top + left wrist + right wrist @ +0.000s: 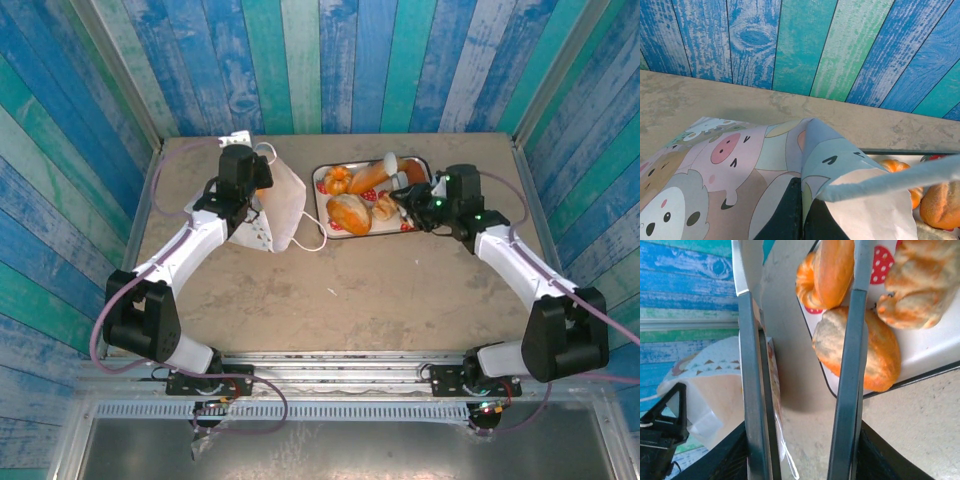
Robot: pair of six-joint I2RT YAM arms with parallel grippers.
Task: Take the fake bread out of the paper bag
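Left arm: base at near left, stretched far and slightly right, wrist bent down over the paper bag (282, 203). Left tool (256, 188) clenched on a fold of the bag's upper edge. In the wrist view the dark fingers (785, 215) pinch the paper between them, and a pale cord handle (890, 181) crosses to the right. That side of the bag (735, 160) is printed with cartoon animal faces.

Right arm: base at near right, reaching far and left, forearm low. Right tool (411, 196) is at the right end of the strawberry-print tray (319, 200). Its fingers (847, 365) stand apart and are released, with the worktop seen through the gap. A thin flat strip (774, 390) lies against the inner left finger; I cannot tell what it is.

Fake bread (350, 212): several orange-brown pieces lie in the tray, just right of the bag, with a rounded roll (875, 355) nearest the right tool. The bag's contents are hidden.

Surface: mottled beige worktop (380, 290), with the bag at far left of centre and the tray at far right of centre, close but apart.

Room: walls of blue, teal and green painted planks (350, 60) on three sides.
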